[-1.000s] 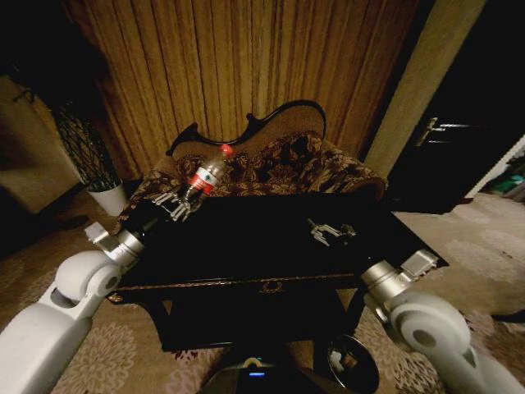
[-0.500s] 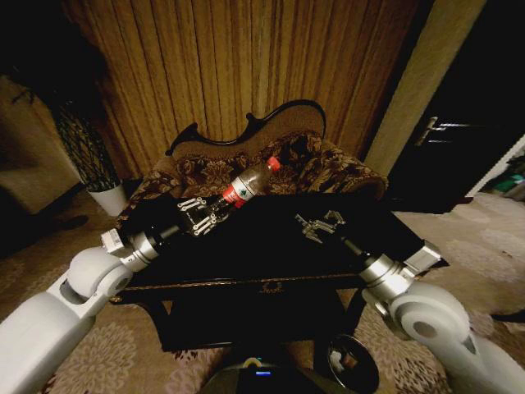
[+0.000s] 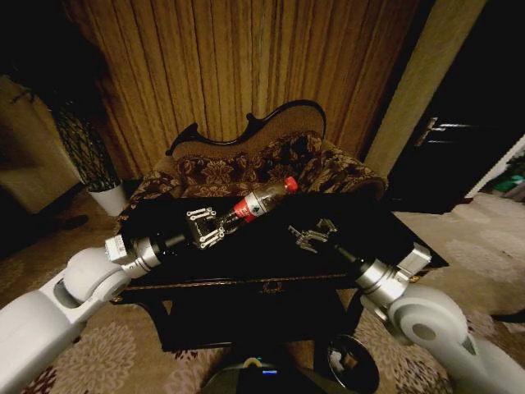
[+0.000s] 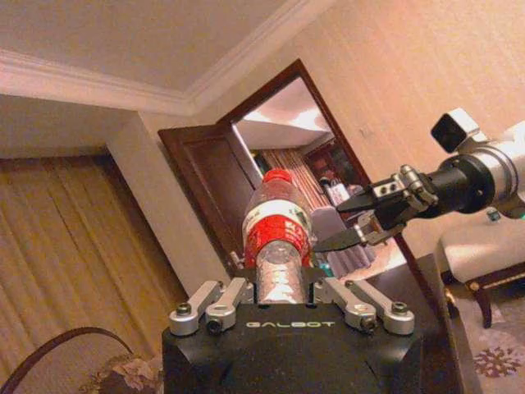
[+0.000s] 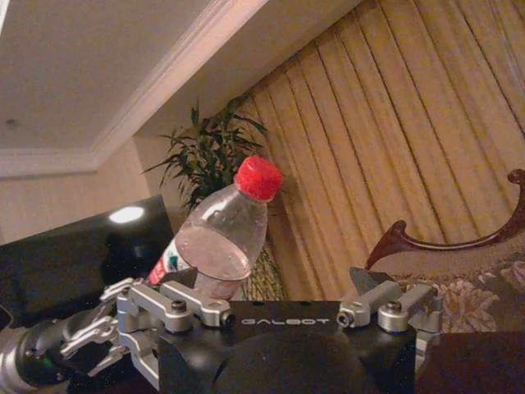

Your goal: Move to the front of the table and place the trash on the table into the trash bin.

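Here the left gripper (image 3: 215, 226) pinches the clear, ribbed bottle (image 3: 258, 202), its red cap slanting toward the spread-fingered right gripper (image 3: 305, 236).

Bottle (image 4: 277, 238) base is hidden betw. the left gripper (image 4: 283, 297) fingers, behind the housing, in left wrist view. Trash bin (image 3: 353, 364) is cut by the head view's lower edge, left of the right arm. Table (image 3: 271, 246) top too dark to tell if paper or a wad lies there.
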You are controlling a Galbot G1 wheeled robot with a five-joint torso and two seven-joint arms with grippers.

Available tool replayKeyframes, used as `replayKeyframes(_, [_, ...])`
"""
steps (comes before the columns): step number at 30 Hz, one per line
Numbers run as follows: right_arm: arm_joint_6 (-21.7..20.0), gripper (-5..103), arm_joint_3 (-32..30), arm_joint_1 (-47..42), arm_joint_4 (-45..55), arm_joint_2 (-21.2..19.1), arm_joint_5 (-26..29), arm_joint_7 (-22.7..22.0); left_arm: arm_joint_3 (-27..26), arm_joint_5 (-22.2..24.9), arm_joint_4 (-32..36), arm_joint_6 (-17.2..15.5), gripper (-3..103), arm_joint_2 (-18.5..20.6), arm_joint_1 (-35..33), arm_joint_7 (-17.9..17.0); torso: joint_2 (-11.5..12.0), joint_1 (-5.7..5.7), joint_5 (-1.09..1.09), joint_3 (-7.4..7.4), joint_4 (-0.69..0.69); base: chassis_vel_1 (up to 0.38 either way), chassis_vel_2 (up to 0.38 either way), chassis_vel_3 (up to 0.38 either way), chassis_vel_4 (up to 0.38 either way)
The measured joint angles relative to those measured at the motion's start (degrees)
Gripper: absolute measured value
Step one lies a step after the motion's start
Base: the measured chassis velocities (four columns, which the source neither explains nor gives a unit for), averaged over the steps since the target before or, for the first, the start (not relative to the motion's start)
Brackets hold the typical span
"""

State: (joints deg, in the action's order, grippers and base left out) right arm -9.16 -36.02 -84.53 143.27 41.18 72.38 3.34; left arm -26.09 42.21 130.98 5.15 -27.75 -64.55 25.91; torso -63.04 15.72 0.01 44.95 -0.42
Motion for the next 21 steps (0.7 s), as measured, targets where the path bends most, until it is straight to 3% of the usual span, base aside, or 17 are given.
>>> replayKeyframes(12, [0.43,100,0.73,5.36,-1.04,-0.91,1.53,1.96,4.01,-1.95,-4.72,0.89,26,-4.05,5.75,1.02,0.0,0.0,-0.01,0.0,0.01,0.0,0.0,0.0,0.0])
replayKeyframes(19, [0.4,100,3.63,10.01,-4.58,-2.25,2.58,2.46,10.49,-2.06,-8.19,1.0,26,-4.58,13.31,1.39,0.0,0.0,-0.01,0.0,0.01,0.0,0.0,0.0,0.0])
replayKeyframes(21, [0.38,100,4.95,11.87,-6.17,-2.67,2.66,3.02,14.57,-2.05,-9.73,1.0,26,-4.88,17.06,1.53,0.01,0.0,-0.01,0.0,0.0,0.0,0.0,0.0,0.0])
